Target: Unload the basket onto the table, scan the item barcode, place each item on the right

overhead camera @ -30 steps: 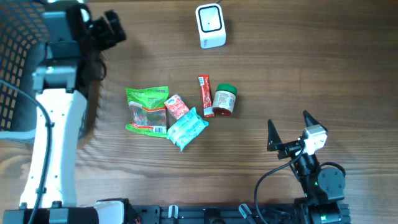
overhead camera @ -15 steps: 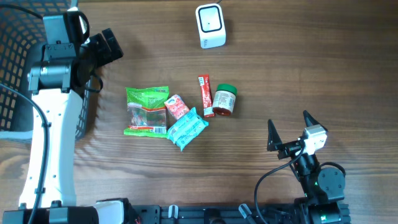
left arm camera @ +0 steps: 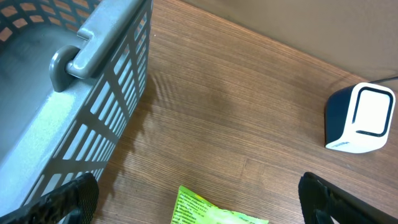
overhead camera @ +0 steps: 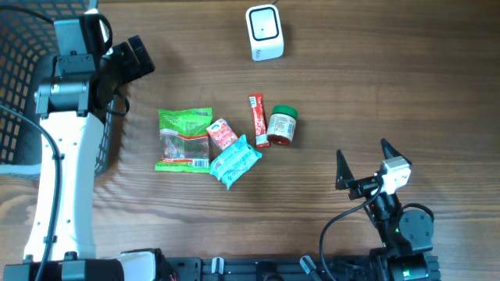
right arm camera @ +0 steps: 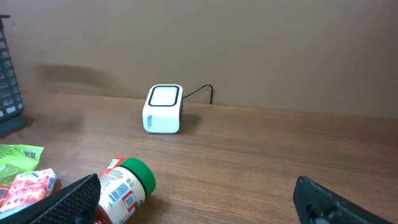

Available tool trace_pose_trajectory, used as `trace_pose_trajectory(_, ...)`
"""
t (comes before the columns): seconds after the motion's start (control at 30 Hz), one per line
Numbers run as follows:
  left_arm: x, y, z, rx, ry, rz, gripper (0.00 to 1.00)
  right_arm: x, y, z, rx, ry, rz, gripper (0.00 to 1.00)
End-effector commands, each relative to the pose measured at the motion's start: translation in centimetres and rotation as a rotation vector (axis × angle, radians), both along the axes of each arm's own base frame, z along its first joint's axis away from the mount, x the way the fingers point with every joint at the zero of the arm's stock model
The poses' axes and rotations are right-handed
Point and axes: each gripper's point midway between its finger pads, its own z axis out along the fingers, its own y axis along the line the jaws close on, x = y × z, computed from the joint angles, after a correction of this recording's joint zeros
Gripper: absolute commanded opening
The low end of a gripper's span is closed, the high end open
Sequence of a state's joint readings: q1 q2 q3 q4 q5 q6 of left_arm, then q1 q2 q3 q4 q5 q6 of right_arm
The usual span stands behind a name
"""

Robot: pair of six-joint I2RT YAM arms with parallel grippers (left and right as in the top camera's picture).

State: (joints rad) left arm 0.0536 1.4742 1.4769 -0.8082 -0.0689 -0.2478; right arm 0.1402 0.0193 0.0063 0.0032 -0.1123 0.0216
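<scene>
The white barcode scanner (overhead camera: 264, 33) stands at the back of the table, also seen in the left wrist view (left arm camera: 360, 118) and the right wrist view (right arm camera: 164, 109). Mid-table lie a green bag (overhead camera: 184, 139), a pink packet (overhead camera: 222, 133), a blue packet (overhead camera: 235, 161), a red stick pack (overhead camera: 257, 119) and a green-lidded jar (overhead camera: 282, 126). My left gripper (overhead camera: 137, 48) hovers open at the back left, above the bag's top edge (left arm camera: 211, 211). My right gripper (overhead camera: 364, 152) rests open at the front right, and the jar (right arm camera: 124, 186) lies before its left finger. Neither holds anything.
A grey plastic basket (overhead camera: 23, 86) fills the far left, and its wall (left arm camera: 74, 93) is close beside my left gripper. The scanner's cable runs off behind it. The table is bare brown wood between the items and my right arm.
My left arm shifted a little toward the front over the first half second, then stayed still. The right arm and the items have not moved.
</scene>
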Motion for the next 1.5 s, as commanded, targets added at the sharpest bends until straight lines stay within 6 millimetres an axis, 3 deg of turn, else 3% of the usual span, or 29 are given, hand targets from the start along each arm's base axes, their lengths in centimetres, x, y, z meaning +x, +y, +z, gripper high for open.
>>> trace_pose_trajectory(0.0, 0.0, 0.2, 0.7, 0.009, -0.018, -0.001, 1.0, -0.1, 0.1, 0.1, 0.006, -0.006, 0.009, 1.0)
trace_pose_trajectory(0.4, 0.0, 0.2, 0.7, 0.009, -0.018, -0.001, 1.0, -0.1, 0.2, 0.1, 0.009, -0.005, 0.013, 0.99)
trace_pose_trajectory(0.6, 0.0, 0.2, 0.7, 0.009, -0.018, -0.001, 1.0, 0.6, 0.3, -2.8, 0.223, 0.211, -0.005, 1.0)
trace_pose_trajectory(0.63, 0.0, 0.2, 0.7, 0.009, -0.018, -0.001, 1.0, 0.7, 0.3, -1.9, 0.223, 0.202, -0.005, 1.0)
trace_pose_trajectory(0.77, 0.0, 0.2, 0.7, 0.009, -0.018, -0.001, 1.0, 0.9, 0.0, 7.1, 0.228, 0.097, -0.014, 1.0)
trace_pose_trajectory(0.83, 0.0, 0.2, 0.7, 0.009, -0.018, -0.001, 1.0, 0.9, 0.0, 10.1, 0.222, 0.146, -0.019, 1.0)
trace_pose_trajectory(0.93, 0.0, 0.2, 0.7, 0.009, -0.018, -0.001, 1.0, 0.8, 0.0, 15.1, 0.193, 0.354, -0.045, 1.0)
trace_pose_trajectory(1.03, 0.0, 0.2, 0.7, 0.009, -0.018, -0.001, 1.0, 1.7, 0.2, 18.7, 0.222, 0.572, -0.082, 1.0)
trace_pose_trajectory(1.1, 0.0, 0.2, 0.7, 0.009, -0.018, -0.001, 1.0, 3.2, 0.8, 19.8, 0.182, 0.774, -0.083, 1.0)
trace_pose_trajectory(1.17, 0.0, 0.2, 0.7, 0.009, -0.018, -0.001, 1.0, 4.9, 1.1, 19.5, 0.163, 0.905, -0.103, 1.0)
trace_pose_trajectory(1.23, 0.0, 0.2, 0.7, 0.009, -0.018, -0.001, 1.0, 8.5, 2.2, 18.6, 0.186, 0.969, -0.087, 1.0)
trace_pose_trajectory(1.3, 0.0, 0.2, 0.7, 0.009, -0.018, 0.0, 1.0, 10.6, 4.0, 14.9, 0.217, 1.114, -0.026, 1.0)
trace_pose_trajectory(1.33, 0.0, 0.2, 0.7, 0.009, -0.018, -0.001, 1.0, 11.3, 4.4, 13.0, 0.221, 1.186, -0.041, 0.84)
trace_pose_trajectory(1.37, 0.0, 0.2, 0.7, 0.009, -0.018, -0.001, 1.0, 12.0, 4.9, 10.9, 0.228, 1.26, -0.06, 0.77)
trace_pose_trajectory(1.47, 0.0, 0.2, 0.7, 0.009, -0.018, -0.001, 1.0, 12.6, 7.1, 5.8, 0.175, 1.423, -0.058, 0.77)
